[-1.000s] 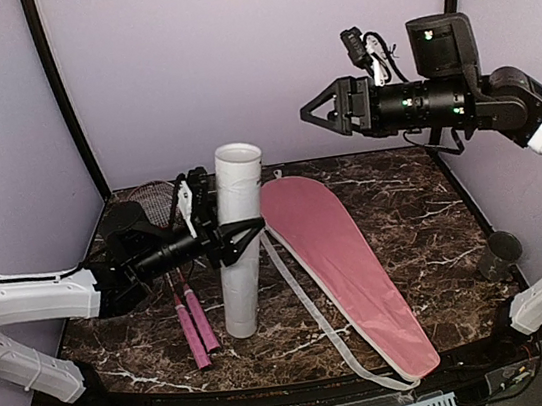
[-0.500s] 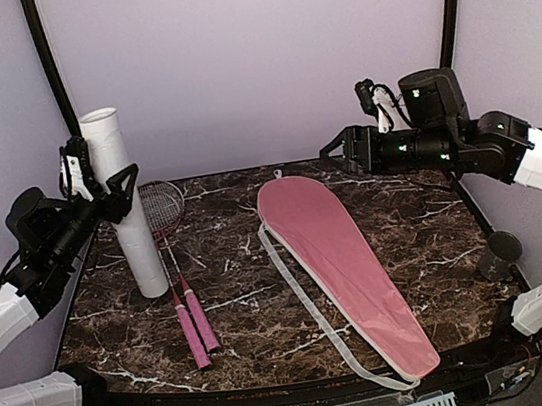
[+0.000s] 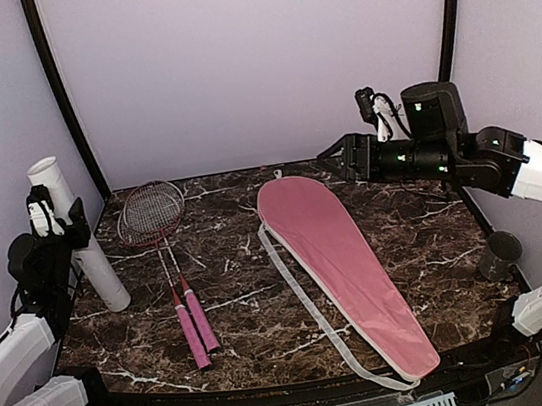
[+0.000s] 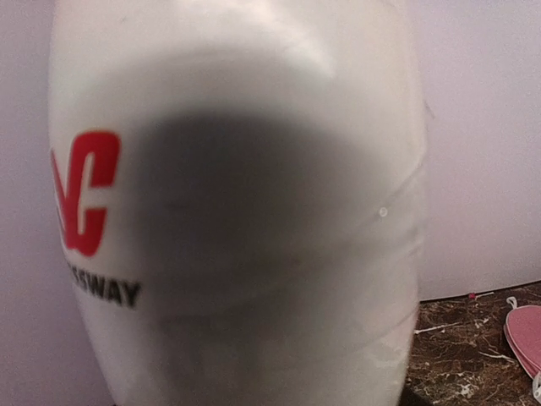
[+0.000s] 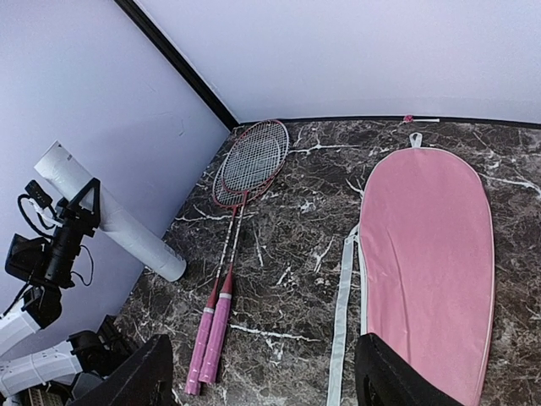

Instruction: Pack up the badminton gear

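The left gripper [image 3: 59,221] clamps the long white tube [image 3: 100,274], tilted at the dark marble table's [image 3: 436,230] left edge, while the right gripper [image 3: 330,154] hangs spread above the far right side.

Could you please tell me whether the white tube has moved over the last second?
Yes. The white tube went left: from right of the rackets, beside the pink bag, to left of them.

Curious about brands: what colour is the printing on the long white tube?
Red letters above smaller black ones on the long white tube, clearest in left wrist view.
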Available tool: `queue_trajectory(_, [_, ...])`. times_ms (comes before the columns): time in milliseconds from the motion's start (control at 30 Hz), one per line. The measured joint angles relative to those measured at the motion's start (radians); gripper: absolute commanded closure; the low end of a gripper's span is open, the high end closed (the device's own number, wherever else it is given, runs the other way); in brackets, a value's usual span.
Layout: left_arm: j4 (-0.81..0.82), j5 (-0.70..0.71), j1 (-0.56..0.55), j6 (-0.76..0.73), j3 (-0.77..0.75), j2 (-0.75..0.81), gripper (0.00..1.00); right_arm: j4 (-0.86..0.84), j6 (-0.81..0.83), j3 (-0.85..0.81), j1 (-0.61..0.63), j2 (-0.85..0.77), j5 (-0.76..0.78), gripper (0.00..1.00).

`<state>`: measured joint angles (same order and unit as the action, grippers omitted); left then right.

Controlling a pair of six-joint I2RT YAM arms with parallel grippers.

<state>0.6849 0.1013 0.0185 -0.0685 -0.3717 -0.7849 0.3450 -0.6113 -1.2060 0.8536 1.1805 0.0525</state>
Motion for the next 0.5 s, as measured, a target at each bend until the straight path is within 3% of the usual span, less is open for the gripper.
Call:
queue_trajectory(267, [0.171,0.019,0.039,0.014,0.098,0.001,0.35,-0.019,0.0,0.004,-0.005,0.002,-0.019,0.26])
queue_trajectory(500, [0.209,0.017,0.039,0.027,0.114,0.001,0.1,-0.039,-0.002,0.006,-0.006,0.007,-0.036,0.26])
